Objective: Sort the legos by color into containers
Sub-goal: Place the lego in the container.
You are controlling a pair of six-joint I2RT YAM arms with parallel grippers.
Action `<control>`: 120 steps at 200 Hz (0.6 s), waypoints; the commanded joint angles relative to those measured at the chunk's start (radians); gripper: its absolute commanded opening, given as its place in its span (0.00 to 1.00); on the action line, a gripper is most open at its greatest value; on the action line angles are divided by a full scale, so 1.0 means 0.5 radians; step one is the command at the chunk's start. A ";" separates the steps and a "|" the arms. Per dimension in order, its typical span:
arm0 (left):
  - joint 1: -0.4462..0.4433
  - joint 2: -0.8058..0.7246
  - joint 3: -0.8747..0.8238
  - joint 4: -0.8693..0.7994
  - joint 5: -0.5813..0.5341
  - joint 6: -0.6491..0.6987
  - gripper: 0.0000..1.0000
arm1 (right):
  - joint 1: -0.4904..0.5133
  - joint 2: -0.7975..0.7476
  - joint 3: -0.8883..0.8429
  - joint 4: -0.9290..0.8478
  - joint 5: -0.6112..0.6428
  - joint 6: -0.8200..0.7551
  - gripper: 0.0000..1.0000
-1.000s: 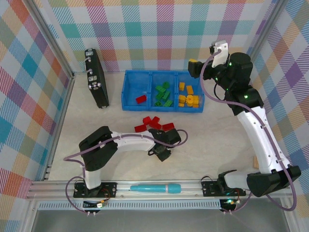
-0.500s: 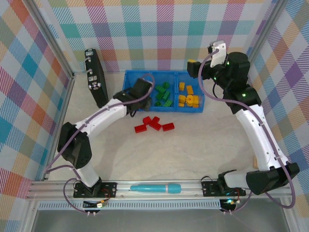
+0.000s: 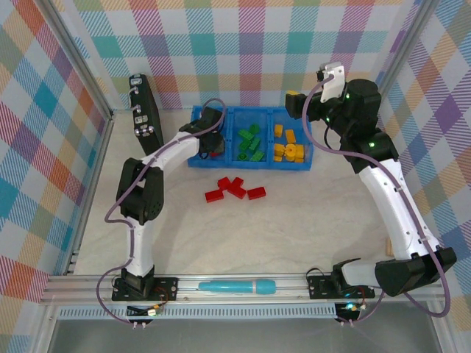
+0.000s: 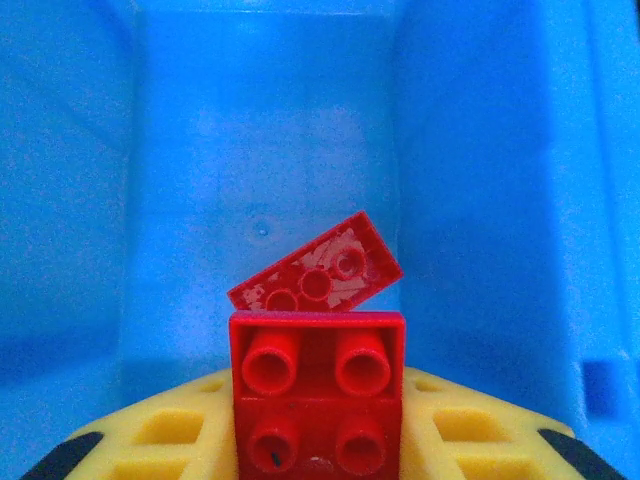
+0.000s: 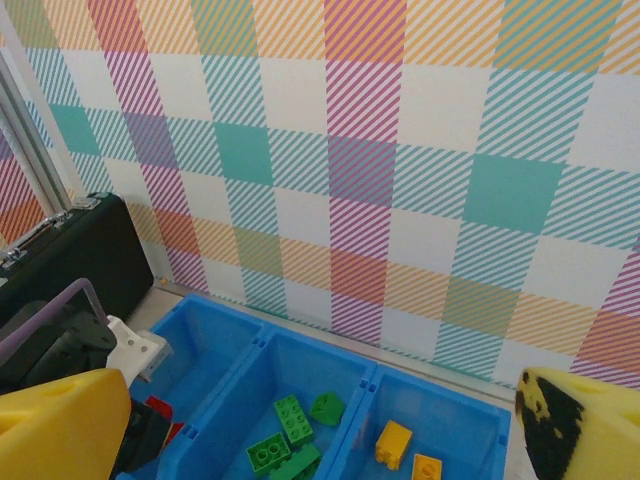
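Observation:
My left gripper (image 3: 214, 148) reaches into the left compartment of the blue tray (image 3: 250, 110) and is shut on a red brick (image 4: 317, 370), squeezed between its yellow fingers (image 4: 150, 440). Below it a flat red brick (image 4: 315, 275) lies upside down on the compartment floor (image 4: 250, 150). Several red bricks (image 3: 235, 189) lie on the table in front of the tray. Green bricks (image 3: 249, 143) fill the middle compartment, yellow ones (image 3: 287, 145) the right. My right gripper (image 3: 295, 98) hangs open and empty high above the tray's right end, facing the checked back wall.
A black case (image 3: 143, 118) leans by the left wall beside the tray. A teal pen (image 3: 235, 285) lies on the front rail. A small tan block (image 3: 388, 250) sits near the right arm. The checked walls stand close behind the tray.
My left arm has swung from beside the red bricks on the table up into the tray's left compartment, carrying a red brick. The right arm has stayed put.

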 commanded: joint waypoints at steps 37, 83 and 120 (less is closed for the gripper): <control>0.055 0.116 0.080 0.078 0.130 -0.155 0.47 | 0.015 0.009 0.038 0.033 -0.062 0.038 0.99; 0.062 -0.036 -0.068 0.081 0.154 -0.109 0.54 | 0.018 0.034 0.056 0.027 -0.075 0.051 0.99; 0.035 -0.390 -0.182 -0.117 0.323 0.419 0.60 | 0.016 0.080 0.063 0.034 -0.094 0.052 0.99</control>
